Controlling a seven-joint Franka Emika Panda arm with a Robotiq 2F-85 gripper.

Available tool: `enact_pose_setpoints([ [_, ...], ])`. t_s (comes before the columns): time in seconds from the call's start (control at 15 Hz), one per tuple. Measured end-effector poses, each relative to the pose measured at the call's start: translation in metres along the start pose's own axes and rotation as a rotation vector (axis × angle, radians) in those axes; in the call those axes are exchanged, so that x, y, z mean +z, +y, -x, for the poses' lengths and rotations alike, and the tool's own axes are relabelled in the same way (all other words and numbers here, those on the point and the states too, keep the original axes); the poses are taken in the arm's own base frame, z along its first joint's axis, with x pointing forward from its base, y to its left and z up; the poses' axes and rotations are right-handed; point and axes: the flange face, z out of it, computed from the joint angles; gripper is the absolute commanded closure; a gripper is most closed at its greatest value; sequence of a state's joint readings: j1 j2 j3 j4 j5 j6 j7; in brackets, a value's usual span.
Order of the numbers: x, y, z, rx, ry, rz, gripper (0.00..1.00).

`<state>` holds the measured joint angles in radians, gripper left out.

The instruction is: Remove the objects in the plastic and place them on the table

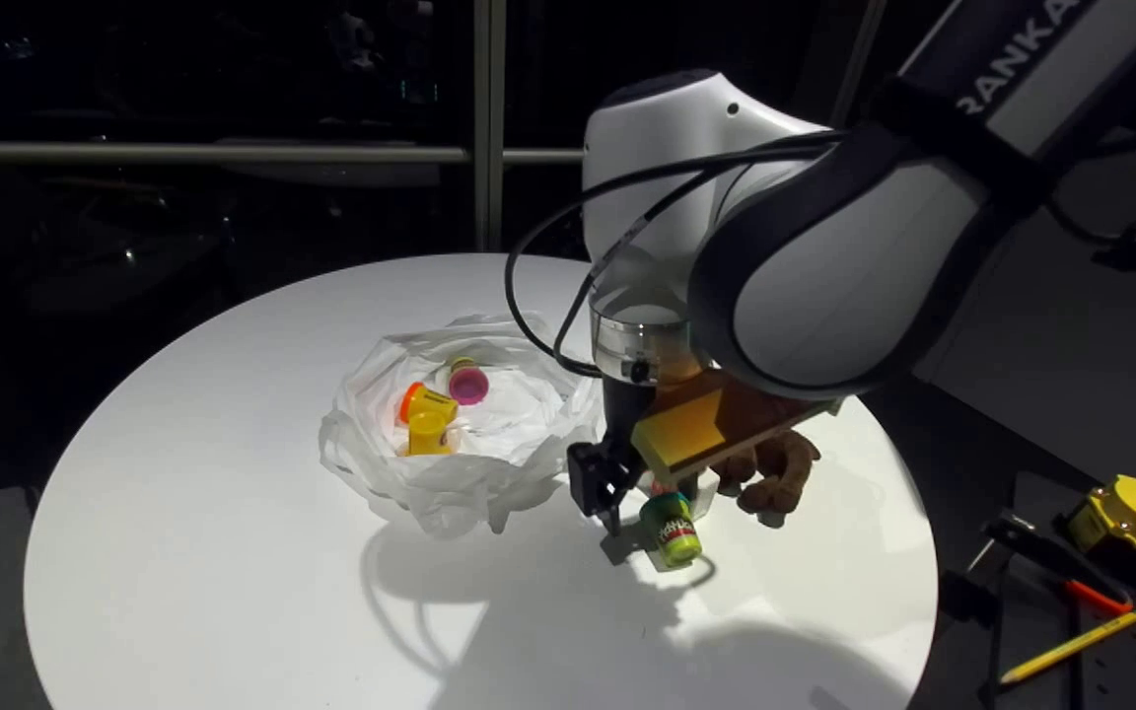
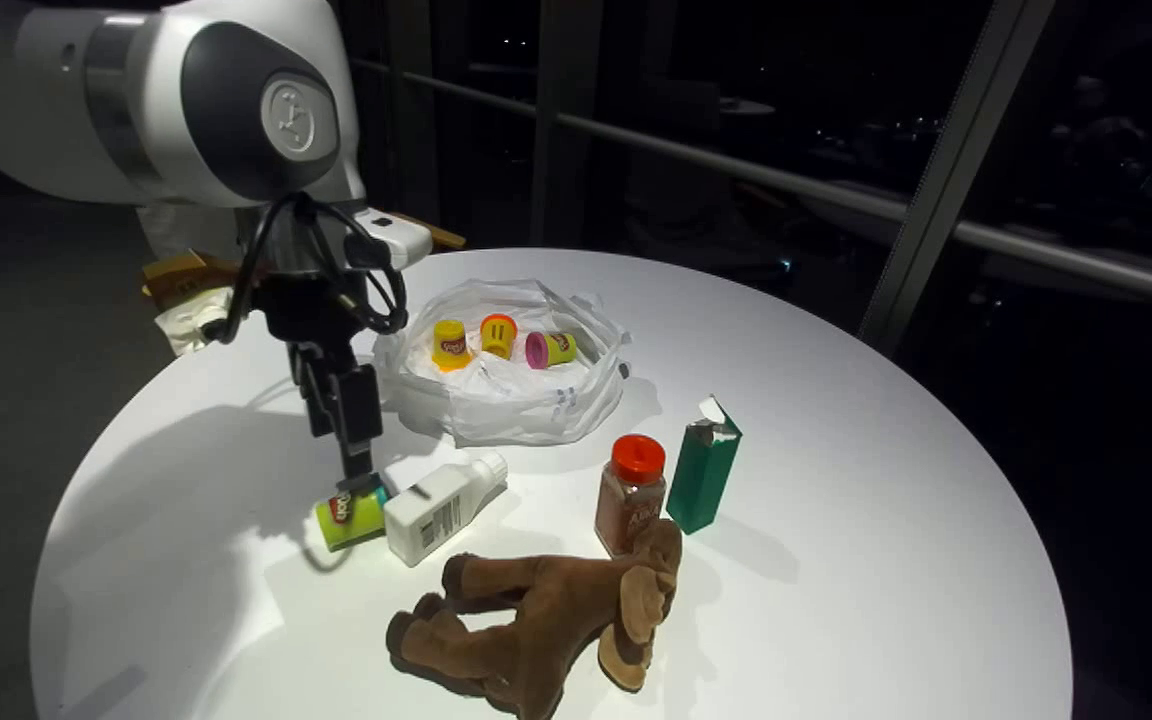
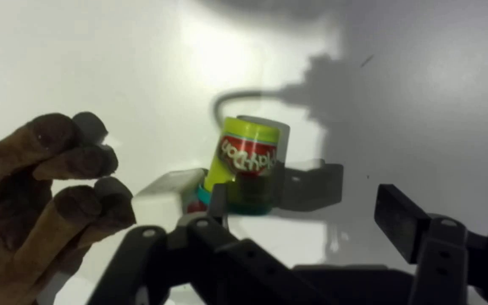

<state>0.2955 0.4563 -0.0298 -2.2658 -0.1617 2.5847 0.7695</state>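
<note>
The white plastic bag [image 1: 474, 493] lies open on the white round table [image 1: 213, 493]; it also shows in an exterior view [image 2: 506, 415]. Inside it are a yellow tub [image 2: 450, 345] standing on its orange lid, another yellow tub with an orange lid [image 2: 498, 336] and a tub with a pink lid [image 2: 551, 349]. A green Play-Doh tub [image 3: 246, 152] with a teal lid lies on its side on the table, outside the bag [image 2: 354, 518]. My gripper [image 3: 309, 212] is open and empty above the table, beside this tub. One finger overlaps the tub's lid end in the wrist view; I cannot tell whether they touch.
A white bottle [image 2: 441, 510] lies beside the green tub. A brown plush moose [image 2: 536, 620] lies near it. A red-lidded spice jar [image 2: 631, 500] and a green carton [image 2: 704, 475] stand on the table. The wrist cables loop outside the arm.
</note>
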Motion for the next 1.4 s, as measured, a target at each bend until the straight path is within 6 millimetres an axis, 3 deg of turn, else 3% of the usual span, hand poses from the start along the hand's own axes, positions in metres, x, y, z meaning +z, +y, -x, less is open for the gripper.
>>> enact_pose_setpoints([
  [0.4, -0.058, -0.028, -0.055, 0.011, 0.126, -0.090, 0.00],
  [0.6, -0.074, -0.041, -0.083, 0.011, 0.173, -0.118, 0.00],
  [1.4, -0.041, -0.048, -0.210, 0.079, 0.158, -0.125, 0.00],
])
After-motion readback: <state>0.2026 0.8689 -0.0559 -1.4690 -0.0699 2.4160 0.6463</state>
